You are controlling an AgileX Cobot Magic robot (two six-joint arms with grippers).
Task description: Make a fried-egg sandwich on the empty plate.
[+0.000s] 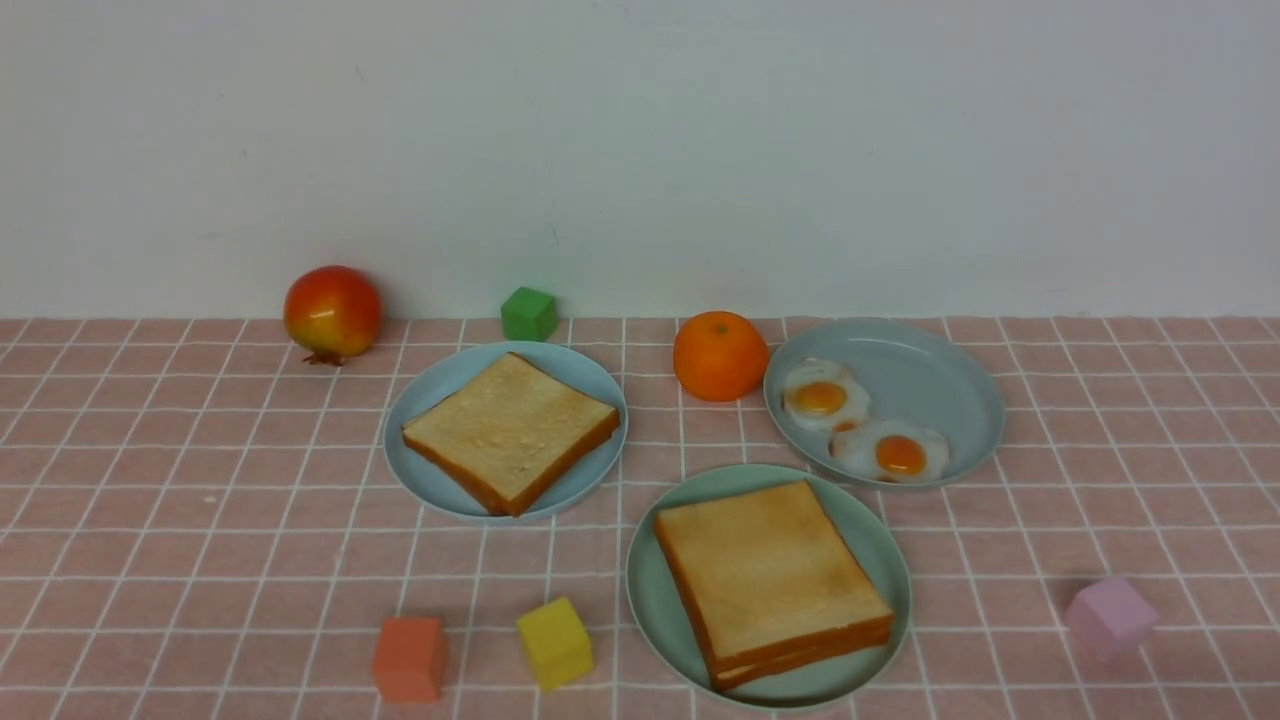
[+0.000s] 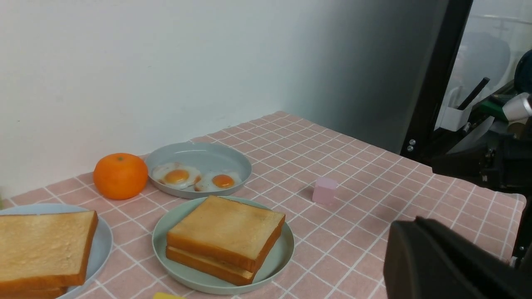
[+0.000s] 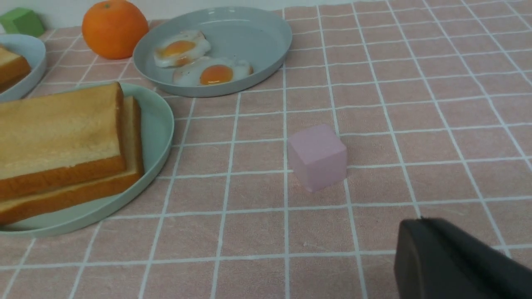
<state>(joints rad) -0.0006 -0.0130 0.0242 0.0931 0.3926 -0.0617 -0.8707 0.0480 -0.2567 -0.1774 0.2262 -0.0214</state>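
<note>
Fried-egg sandwich (image 1: 775, 575), filling out of sight

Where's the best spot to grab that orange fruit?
Probably around its widest part, coming from above: the orange is round, with no handle, and sits close beside the pan-like grey dish, leaving little room on that side.

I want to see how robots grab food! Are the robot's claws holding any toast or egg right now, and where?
No, nothing is held. The toast slices and eggs all sit on plates, with no claw on them.
</note>
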